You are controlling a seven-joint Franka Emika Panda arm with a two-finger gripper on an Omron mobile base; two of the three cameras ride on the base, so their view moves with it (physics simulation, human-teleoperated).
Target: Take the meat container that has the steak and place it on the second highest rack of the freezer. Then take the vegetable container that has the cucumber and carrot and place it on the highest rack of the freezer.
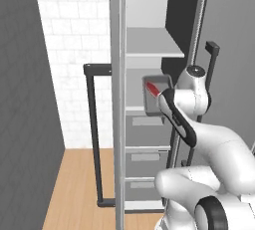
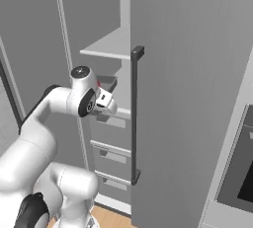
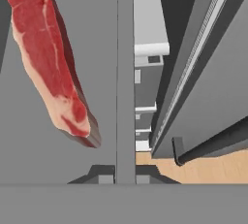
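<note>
The meat container point(image 1: 155, 97) is a grey tray, held roughly level in front of the freezer point(image 1: 149, 124). It hangs between the highest rack point(image 1: 152, 44) and the shelf board below it point(image 1: 133, 108). The red steak point(image 3: 48, 63) lies against the tray's floor point(image 3: 97, 34), and shows as a red patch, the steak point(image 1: 152, 88), from the left base. My gripper point(image 3: 125, 173) is shut on the tray's side wall point(image 3: 125, 72), which runs up between the fingertips point(image 3: 100, 172). From the right base, my hand point(image 2: 103, 99) sits at the tray's near edge. The vegetable container is out of view.
Grey drawers point(image 1: 144, 157) fill the cabinet under the shelves. An open door edge point(image 1: 117, 124) with a dark bar handle point(image 1: 93, 139) stands left of the opening. Another grey door with a long handle point(image 2: 134, 113) stands close on the right, with the black oven point(image 2: 242, 172) beyond it.
</note>
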